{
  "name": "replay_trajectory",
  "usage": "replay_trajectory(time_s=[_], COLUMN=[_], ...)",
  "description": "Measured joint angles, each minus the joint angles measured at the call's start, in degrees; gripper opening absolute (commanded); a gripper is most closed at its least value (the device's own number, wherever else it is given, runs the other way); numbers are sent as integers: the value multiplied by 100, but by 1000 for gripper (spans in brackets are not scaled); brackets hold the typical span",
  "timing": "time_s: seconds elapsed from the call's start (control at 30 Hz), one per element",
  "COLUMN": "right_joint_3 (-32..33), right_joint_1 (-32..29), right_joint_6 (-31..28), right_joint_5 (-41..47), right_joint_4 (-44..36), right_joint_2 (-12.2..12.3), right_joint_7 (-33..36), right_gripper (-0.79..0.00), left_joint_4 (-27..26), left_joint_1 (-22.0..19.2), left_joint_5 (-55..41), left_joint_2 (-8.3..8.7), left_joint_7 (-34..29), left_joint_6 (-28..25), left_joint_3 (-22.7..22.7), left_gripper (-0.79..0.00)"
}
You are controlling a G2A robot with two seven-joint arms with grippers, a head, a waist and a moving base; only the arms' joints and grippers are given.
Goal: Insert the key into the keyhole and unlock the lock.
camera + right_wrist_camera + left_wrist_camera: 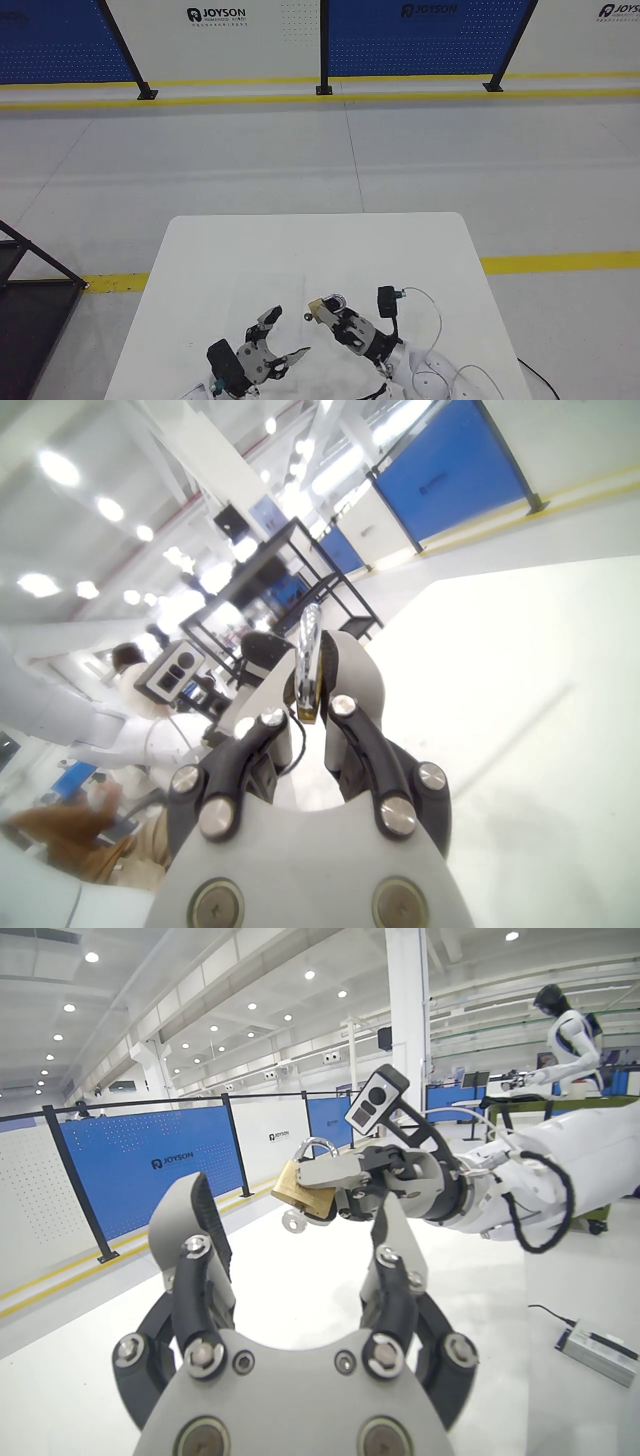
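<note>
While your right pincer [312,655] clamped the brass, silver-shackled lock [302,1195], a silver key [293,1222] jutted from its base; your left pincer [286,334] gaped apart over the counter [300,250].

Robot test hall: blue barrier panels [430,35], yellow floor tape [560,263].
</note>
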Motion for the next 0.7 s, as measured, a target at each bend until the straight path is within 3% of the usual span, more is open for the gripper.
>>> replay_trajectory(time_s=[0.3,0.4,0.5,0.53,0.57,0.63,0.67,0.7], right_joint_3=[-980,-1438,-1818,-1927,-2029,-2213,-2272,-2332], right_joint_1=[975,1365,1686,1765,1838,1979,2027,2076], right_joint_6=[1493,1754,2184,2318,2435,2656,2741,2818], right_joint_5=[202,221,143,97,57,-23,-59,-84], right_joint_4=[689,997,1285,1360,1428,1576,1630,1683], right_joint_2=[-310,-473,-660,-715,-769,-872,-908,-948], right_joint_7=[1631,2211,2375,2398,2424,2487,2514,2536], right_gripper=[-785,-785,-785,-742,-486,-299,-95,0], left_joint_4=[-512,-673,-746,-743,-735,-712,-700,-685], left_joint_1=[1186,1471,1590,1592,1585,1557,1540,1516], left_joint_5=[-448,-582,-673,-672,-667,-658,-652,-647], left_joint_2=[325,345,338,335,331,316,310,303], left_joint_7=[-319,-340,-267,-265,-267,-276,-280,-281], left_joint_6=[-176,1,-57,-72,-80,-95,-104,-122], left_joint_3=[-1803,-2173,-2264,-2271,-2270,-2236,-2220,-2201], left_gripper=[0,0,0,0,0,0,0,0])
